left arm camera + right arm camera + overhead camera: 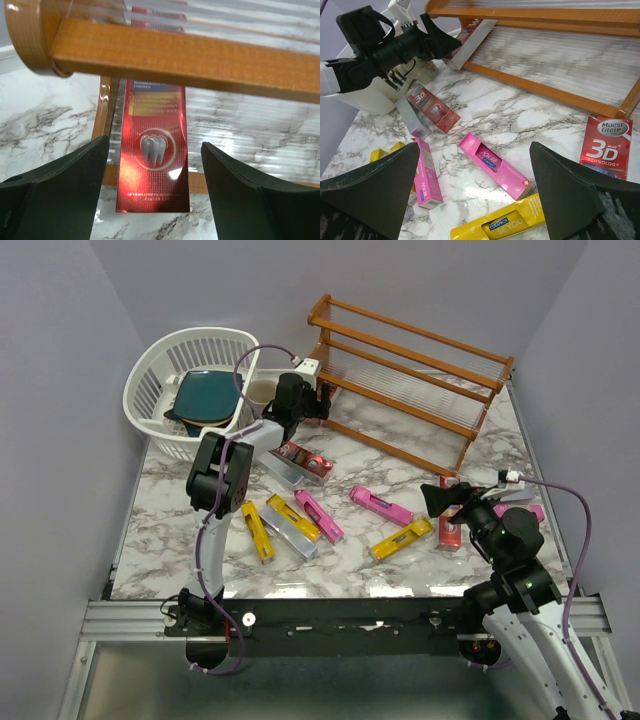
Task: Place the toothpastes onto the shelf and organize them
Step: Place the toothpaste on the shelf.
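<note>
A red toothpaste carton [152, 150] with a tooth picture lies on the lowest tier of the wooden shelf [200, 60], its near end poking out over the front rail. My left gripper [155, 142] is open around that end, with a gap on each side. From above, the left gripper [322, 405] sits at the shelf's [420, 370] left end. My right gripper [475, 150] hangs open above a pink carton [495, 165] and a yellow one [505, 227]. Several more toothpastes lie loose on the marble, among them red [305, 460], yellow [257, 530] and pink [380, 505].
A white basket [160, 350] holding a teal plate [205, 395] stands at the back left, with a beige mug [260, 395] beside it. A red carton [605, 147] lies by the shelf's right foot, close to my right gripper [432, 498].
</note>
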You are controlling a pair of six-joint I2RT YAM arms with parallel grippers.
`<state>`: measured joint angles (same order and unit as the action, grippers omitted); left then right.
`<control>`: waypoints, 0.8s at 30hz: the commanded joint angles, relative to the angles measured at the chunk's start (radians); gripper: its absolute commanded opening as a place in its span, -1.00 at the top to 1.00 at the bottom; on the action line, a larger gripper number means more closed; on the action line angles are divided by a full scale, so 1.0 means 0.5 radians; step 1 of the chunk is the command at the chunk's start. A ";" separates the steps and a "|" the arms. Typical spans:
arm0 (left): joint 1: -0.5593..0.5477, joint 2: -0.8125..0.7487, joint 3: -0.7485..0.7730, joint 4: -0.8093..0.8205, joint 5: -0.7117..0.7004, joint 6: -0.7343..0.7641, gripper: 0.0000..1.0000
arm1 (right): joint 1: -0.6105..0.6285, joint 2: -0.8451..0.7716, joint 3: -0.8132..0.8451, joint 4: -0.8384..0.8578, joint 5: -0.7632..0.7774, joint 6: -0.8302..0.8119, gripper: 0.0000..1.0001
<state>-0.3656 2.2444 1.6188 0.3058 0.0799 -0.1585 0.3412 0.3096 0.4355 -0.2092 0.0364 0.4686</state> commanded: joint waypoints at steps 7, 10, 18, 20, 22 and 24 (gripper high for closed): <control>0.001 -0.402 -0.347 0.100 -0.245 -0.468 -0.70 | 0.011 -0.039 0.019 -0.033 -0.033 -0.026 -1.00; -0.014 -0.467 -0.390 -0.007 -0.341 -0.597 -0.68 | 0.011 -0.045 0.013 -0.033 -0.042 -0.023 -1.00; -0.039 -0.433 -0.397 -0.271 -0.366 -0.861 -0.47 | 0.011 -0.055 -0.003 -0.026 -0.039 -0.020 -0.99; -0.039 -0.406 -0.369 -0.362 -0.332 -0.928 -0.41 | 0.011 -0.049 -0.003 -0.026 -0.039 -0.020 -1.00; -0.045 -0.381 -0.345 -0.384 -0.298 -0.965 -0.32 | 0.011 -0.058 -0.006 -0.026 -0.039 -0.017 -1.00; -0.048 -0.356 -0.329 -0.375 -0.286 -0.990 -0.15 | 0.011 -0.058 -0.012 -0.026 -0.033 -0.017 -0.99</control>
<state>-0.3817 2.0304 1.4254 0.1745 -0.0738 -0.5827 0.3412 0.2932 0.4355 -0.2157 0.0349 0.4690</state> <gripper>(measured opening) 0.655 0.997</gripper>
